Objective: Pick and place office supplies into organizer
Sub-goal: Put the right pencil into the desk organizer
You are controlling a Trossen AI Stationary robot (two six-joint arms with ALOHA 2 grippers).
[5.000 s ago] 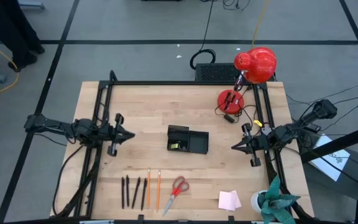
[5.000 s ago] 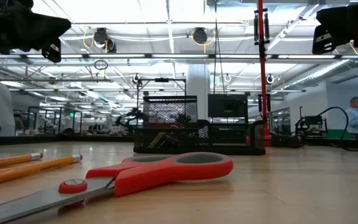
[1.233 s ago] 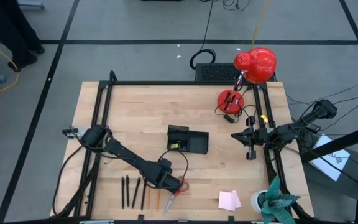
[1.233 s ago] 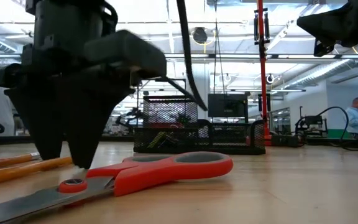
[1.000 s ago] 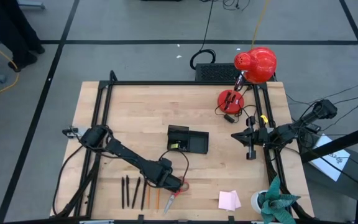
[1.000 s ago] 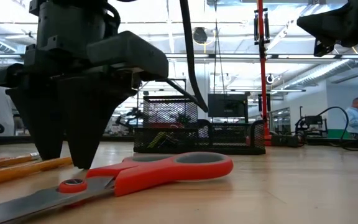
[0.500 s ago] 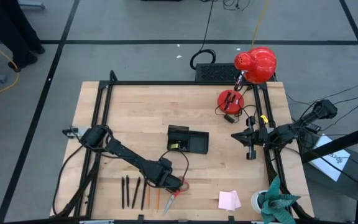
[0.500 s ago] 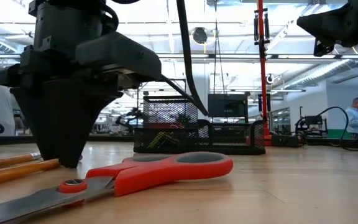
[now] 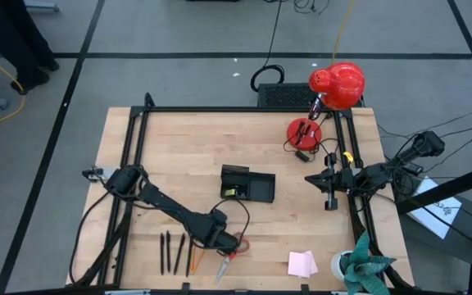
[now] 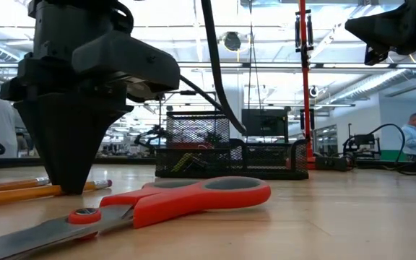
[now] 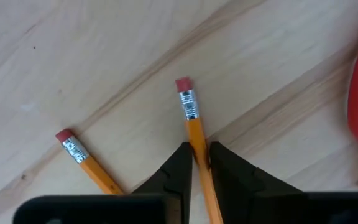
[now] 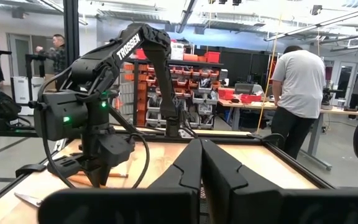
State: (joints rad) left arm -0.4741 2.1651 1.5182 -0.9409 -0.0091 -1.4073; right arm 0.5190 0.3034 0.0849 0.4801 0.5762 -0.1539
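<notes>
Orange pencil point(image 11: 196, 140), pinched by left claw point(image 11: 201, 160)

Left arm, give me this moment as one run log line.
left gripper: jaws shut on pencil | scissors: on table | right gripper: shut, idle

A robotics lab or workshop, probably: open industrial ceiling with strip lights point(image 10: 193, 29), shelves of red parts bins point(image 12: 194, 78), other workbenches point(image 12: 253, 106), and people point(image 12: 297, 93) standing about.
</notes>
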